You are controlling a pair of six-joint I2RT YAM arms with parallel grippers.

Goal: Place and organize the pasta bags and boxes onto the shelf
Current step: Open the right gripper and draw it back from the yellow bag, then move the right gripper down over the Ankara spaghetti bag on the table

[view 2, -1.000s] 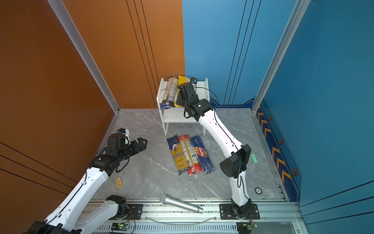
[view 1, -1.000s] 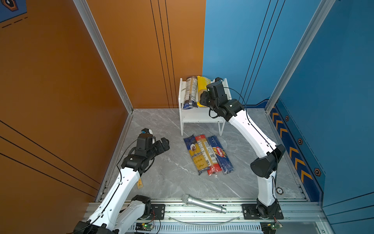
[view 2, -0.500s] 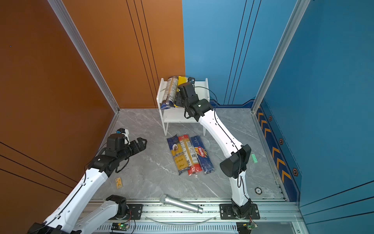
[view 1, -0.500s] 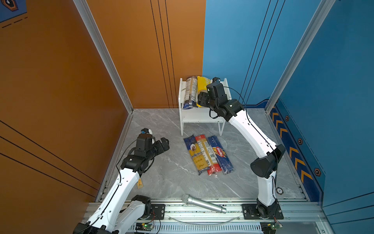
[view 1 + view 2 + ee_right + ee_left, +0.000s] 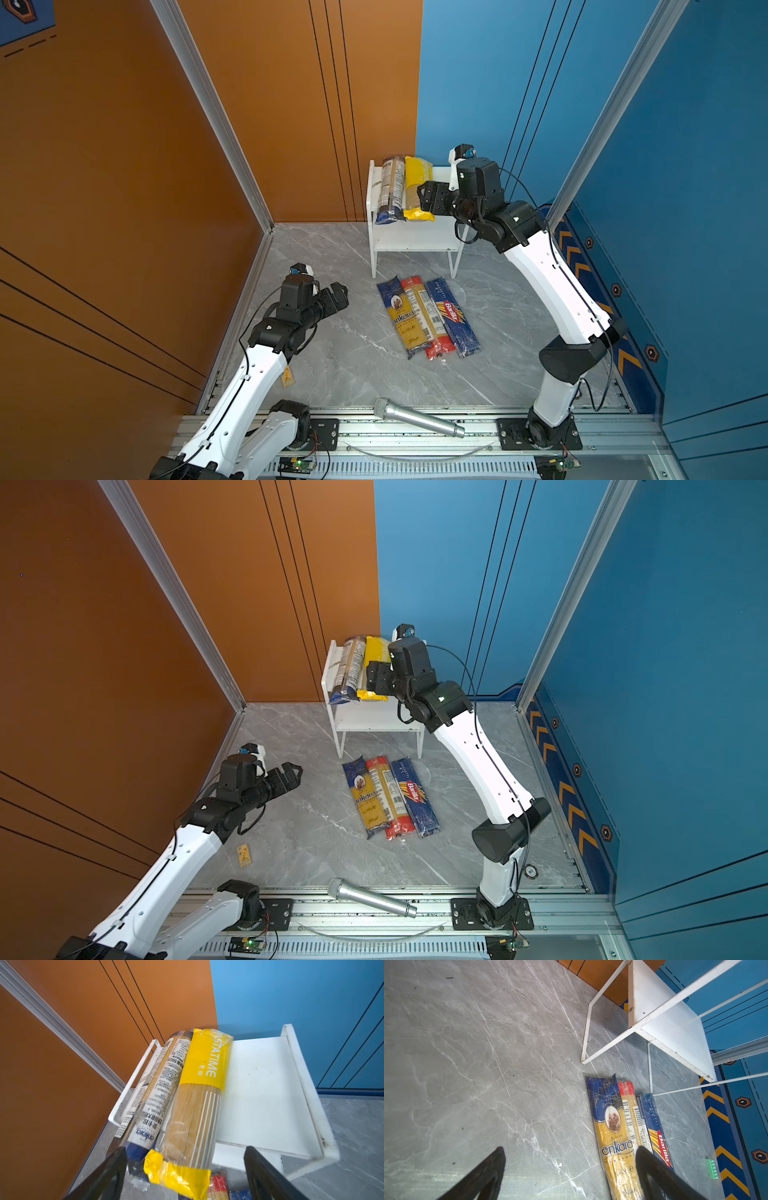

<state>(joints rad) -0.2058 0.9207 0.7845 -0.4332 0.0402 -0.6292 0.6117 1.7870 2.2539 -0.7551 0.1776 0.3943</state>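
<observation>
Grey worktop [image 5: 353, 374]: the left end effector [image 5: 331, 287] hovers spread and empty, while the Ankara pack [image 5: 401, 318], red-ended pack [image 5: 426, 322] and Barilla pack [image 5: 453, 318] lie before the shelf [image 5: 415, 240]. Its top board holds the clear pack [image 5: 390, 187] and the yellow pack [image 5: 415, 178], with the right end effector [image 5: 422, 199] spread and lifted clear of the yellow one, so placing seems done. Next it should fetch another.

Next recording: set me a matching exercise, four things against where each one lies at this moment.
Things:
1. yellow pack
2. Barilla pack
3. microphone
4. red-ended pack

Places:
a. on the metal rail at the front
b. on the shelf, top board
c. on the floor, between two other packs
d. on the floor, right end of the row in both top views

Pairs: 1-b, 2-d, 3-a, 4-c
</observation>
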